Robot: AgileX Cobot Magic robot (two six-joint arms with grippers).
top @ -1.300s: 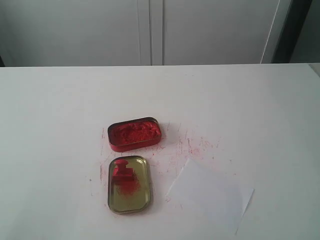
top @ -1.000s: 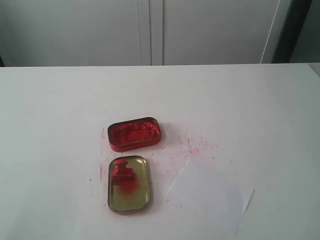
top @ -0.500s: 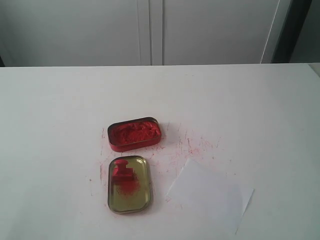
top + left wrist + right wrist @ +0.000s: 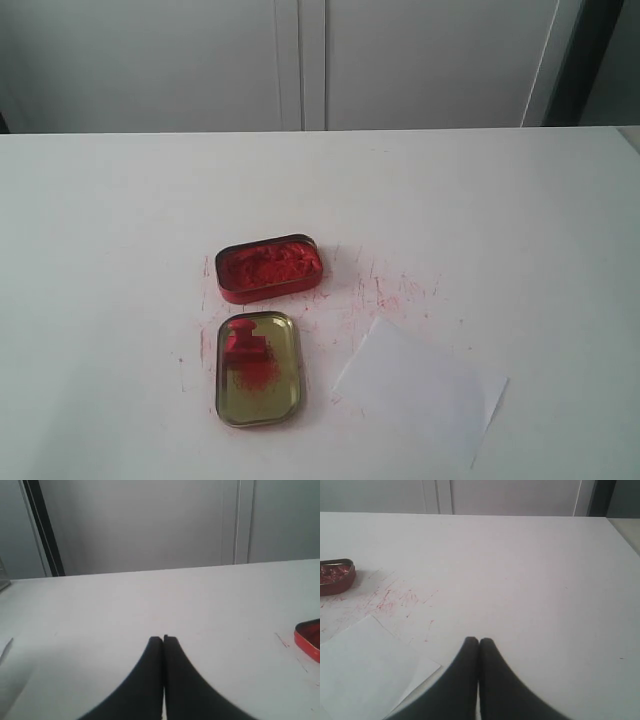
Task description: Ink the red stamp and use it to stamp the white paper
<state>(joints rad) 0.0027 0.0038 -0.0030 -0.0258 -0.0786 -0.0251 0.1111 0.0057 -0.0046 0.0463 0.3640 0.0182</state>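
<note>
The red stamp (image 4: 243,343) stands upright in the gold tin lid (image 4: 258,395), near its far end, beside a red smudge. Behind the lid sits the red ink tin (image 4: 268,266), also partly seen in the left wrist view (image 4: 309,638) and the right wrist view (image 4: 335,575). The white paper (image 4: 422,388) lies right of the lid; its far and right corners show in the right wrist view (image 4: 365,672). No stamp mark on it is visible. My left gripper (image 4: 163,639) is shut on nothing. My right gripper (image 4: 479,641) is shut on nothing beside the paper. Neither arm appears in the exterior view.
Red ink scratches and specks mark the white table (image 4: 380,290) between the ink tin and the paper. Grey cabinet doors (image 4: 300,60) stand behind the table's far edge. The table's right edge shows in the right wrist view.
</note>
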